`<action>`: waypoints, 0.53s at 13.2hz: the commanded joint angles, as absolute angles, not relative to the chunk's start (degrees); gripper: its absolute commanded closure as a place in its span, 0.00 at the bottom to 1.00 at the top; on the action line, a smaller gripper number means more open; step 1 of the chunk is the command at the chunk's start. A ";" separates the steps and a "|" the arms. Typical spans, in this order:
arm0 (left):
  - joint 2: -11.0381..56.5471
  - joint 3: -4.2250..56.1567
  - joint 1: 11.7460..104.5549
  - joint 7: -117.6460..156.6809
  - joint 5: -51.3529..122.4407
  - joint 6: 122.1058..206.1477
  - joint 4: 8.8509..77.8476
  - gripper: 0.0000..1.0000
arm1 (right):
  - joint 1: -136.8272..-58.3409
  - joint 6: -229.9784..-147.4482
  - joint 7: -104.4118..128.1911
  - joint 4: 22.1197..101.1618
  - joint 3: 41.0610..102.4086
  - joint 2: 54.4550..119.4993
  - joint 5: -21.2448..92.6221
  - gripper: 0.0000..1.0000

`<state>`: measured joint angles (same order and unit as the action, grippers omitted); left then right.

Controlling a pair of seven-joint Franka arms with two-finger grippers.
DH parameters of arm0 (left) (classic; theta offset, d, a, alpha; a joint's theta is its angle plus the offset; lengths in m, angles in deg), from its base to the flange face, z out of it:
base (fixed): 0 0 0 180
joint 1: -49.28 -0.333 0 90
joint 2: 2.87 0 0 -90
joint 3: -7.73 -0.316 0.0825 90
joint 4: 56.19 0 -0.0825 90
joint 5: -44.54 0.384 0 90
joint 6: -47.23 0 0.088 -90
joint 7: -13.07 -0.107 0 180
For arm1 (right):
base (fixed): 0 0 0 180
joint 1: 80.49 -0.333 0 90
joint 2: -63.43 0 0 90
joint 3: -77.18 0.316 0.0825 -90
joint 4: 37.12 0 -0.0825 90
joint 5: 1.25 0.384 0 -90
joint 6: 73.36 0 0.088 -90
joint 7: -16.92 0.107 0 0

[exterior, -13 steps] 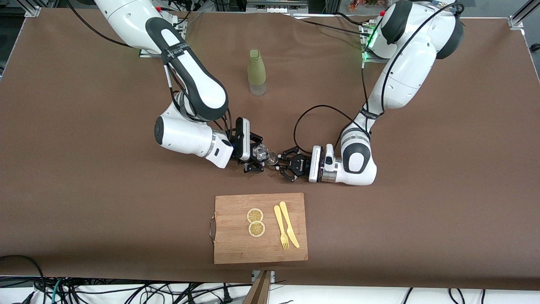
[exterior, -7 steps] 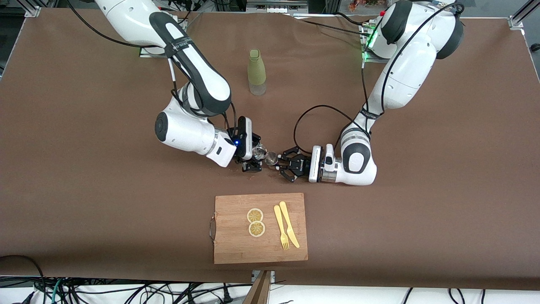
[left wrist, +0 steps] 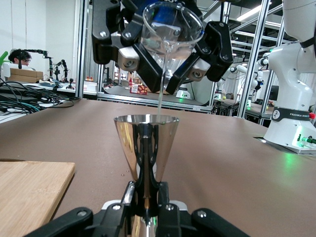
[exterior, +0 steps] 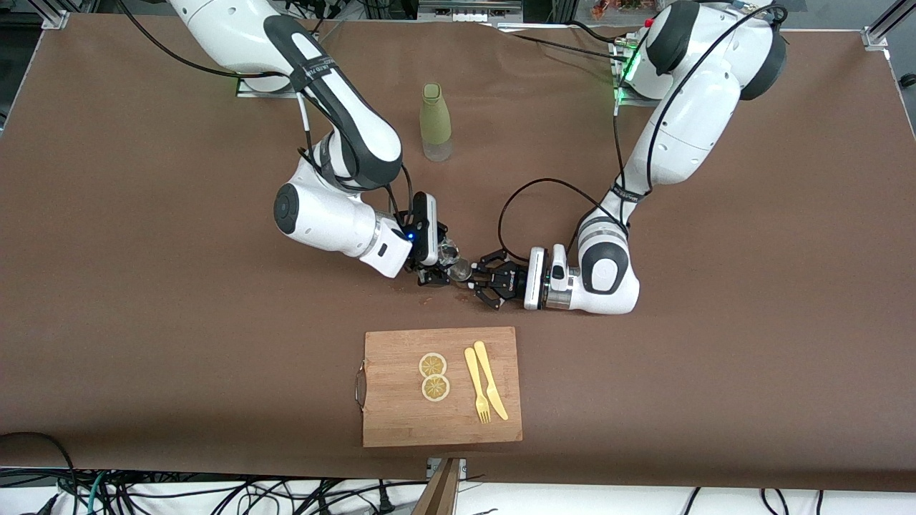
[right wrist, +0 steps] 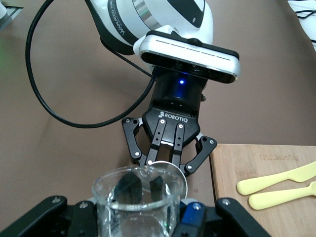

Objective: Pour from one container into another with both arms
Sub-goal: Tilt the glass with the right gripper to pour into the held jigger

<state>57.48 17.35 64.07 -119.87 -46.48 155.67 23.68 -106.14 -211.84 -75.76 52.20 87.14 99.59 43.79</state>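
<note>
1. Overhead, the right gripper (exterior: 434,266) clenched the cup (exterior: 449,252), tipped at the jigger's (exterior: 461,270) eleven o'clock, so liquid fell in.
2. Left wrist: the left gripper (left wrist: 144,217) grasped the jigger (left wrist: 146,148) upright to catch the stream (left wrist: 160,101).
3. Right wrist: the cup (right wrist: 138,197) leaned over it.

Brown counter (exterior: 143,286). Clear cup (left wrist: 172,27), shiny steel jigger (left wrist: 146,143). Olive-green bottle (exterior: 435,118) with clear base. Tan wooden board (exterior: 401,415) carrying yellow lemon slices (exterior: 434,376), pale yellow fork (exterior: 476,386) and knife (exterior: 491,381). Black fingers (right wrist: 132,143).

brown-covered table (exterior: 143,300), metal frame posts (left wrist: 83,47), ceiling strip light (left wrist: 254,11), cluttered lab benches (left wrist: 29,86)
</note>
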 commanded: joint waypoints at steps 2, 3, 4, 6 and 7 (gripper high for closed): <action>58.30 17.40 64.74 -120.97 -48.72 156.83 22.12 1.00 | -106.50 -212.31 -74.05 53.15 86.94 98.05 42.61 0.98; 58.30 17.40 64.74 -120.97 -48.72 156.83 22.12 1.00 | -106.50 -212.31 -74.05 53.15 86.94 98.05 42.70 0.98; 58.30 17.31 64.74 -120.97 -48.72 156.83 22.12 1.00 | -106.50 -212.31 -74.05 53.15 86.94 98.05 43.14 0.98; 58.30 17.31 64.74 -120.97 -48.72 156.83 22.12 1.00 | -106.41 -212.31 -73.96 53.15 86.94 98.23 43.67 0.98; 58.30 17.40 64.74 -120.97 -48.72 156.83 22.12 1.00 | -106.33 -212.22 -73.87 53.23 86.94 98.32 43.75 0.98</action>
